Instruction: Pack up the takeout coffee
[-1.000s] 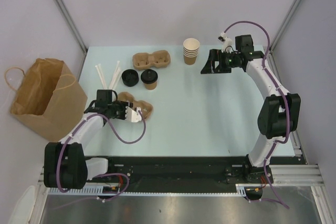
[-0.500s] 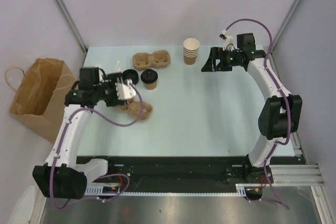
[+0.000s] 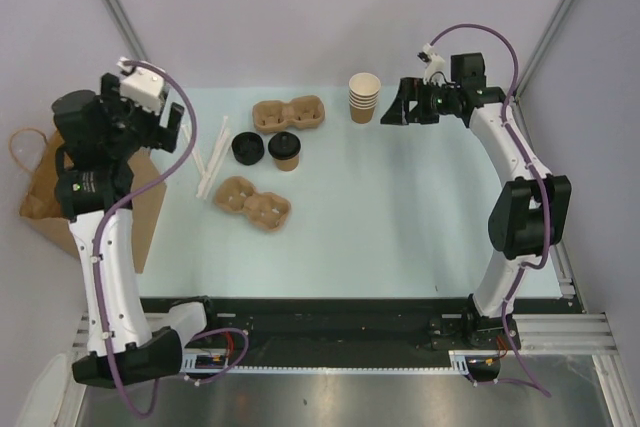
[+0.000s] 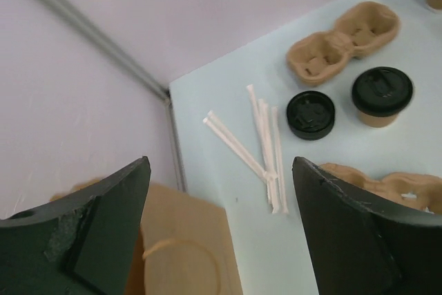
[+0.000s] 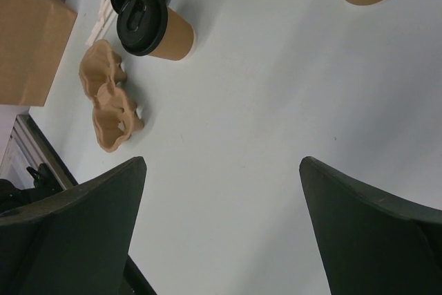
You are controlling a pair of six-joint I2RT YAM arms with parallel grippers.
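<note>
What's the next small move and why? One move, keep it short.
Probably lower the left gripper over the paper bag, to grip it. That gripper hangs open and empty up by the paper bag, while the coffee stands lidded and untouched on the table beside the loose black lid. The right gripper is open too, but sits farther from the bag.
</note>
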